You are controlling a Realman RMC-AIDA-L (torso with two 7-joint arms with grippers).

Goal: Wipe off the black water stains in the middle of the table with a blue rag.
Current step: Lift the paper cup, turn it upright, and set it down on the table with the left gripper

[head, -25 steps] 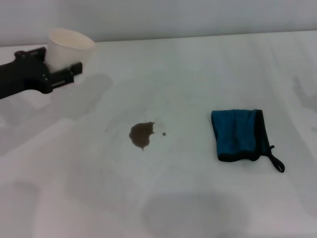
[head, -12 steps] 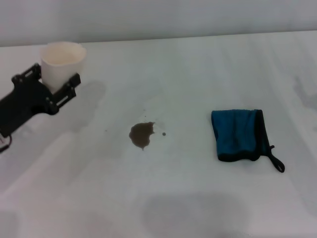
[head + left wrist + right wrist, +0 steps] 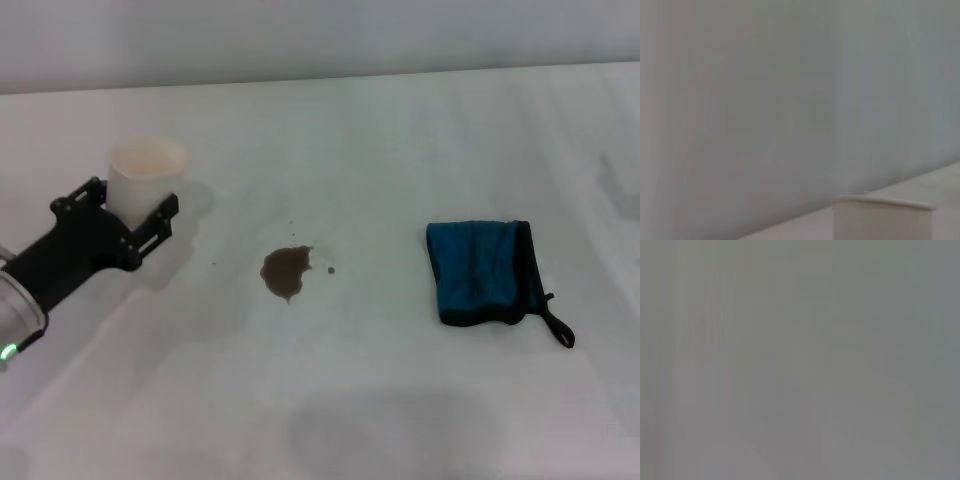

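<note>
The black water stains (image 3: 287, 270) form a small dark brown blotch with a few specks around it, in the middle of the white table (image 3: 380, 150). To their right the blue rag (image 3: 480, 272) lies folded flat, its black loop pointing to the front right. Nothing touches it. At the far left my left gripper (image 3: 133, 198) is shut on a white cup (image 3: 146, 176), which it holds upright, low over the table. The cup's rim (image 3: 882, 204) also shows in the left wrist view. My right gripper is out of view.
A pale wall (image 3: 320, 35) runs behind the table's back edge. The right wrist view shows only a plain grey surface.
My left arm has brought the cup down to low over the table's left part. Stain and rag have not moved.
</note>
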